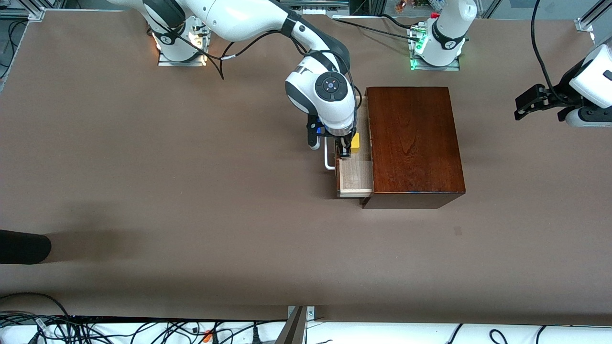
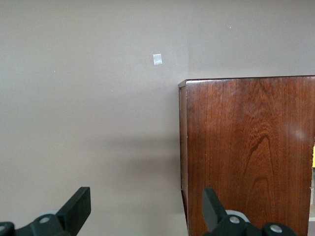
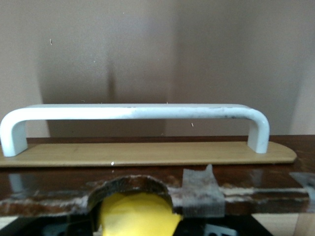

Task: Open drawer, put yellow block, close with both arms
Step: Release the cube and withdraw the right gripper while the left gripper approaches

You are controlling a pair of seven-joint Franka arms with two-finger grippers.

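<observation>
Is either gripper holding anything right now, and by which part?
The right gripper is at the yellow block in the open drawer; whether it still holds it, and if so by which faces, cannot be told. The left gripper holds nothing.

The table is a uniform matte grey-brown. The wooden box is glossy dark reddish-brown with a darker flowing grain pattern. The drawer is lined in pale, lightly grained wood; its handle is white with small dark scuffs. The yellow block is plain bright yellow. The right gripper is black, on a white arm with grey-black segments. The left gripper is black. A small pale square mark, possibly tape, shows on the table. The left arm's base glows green; the right arm's base glows warm white.
</observation>
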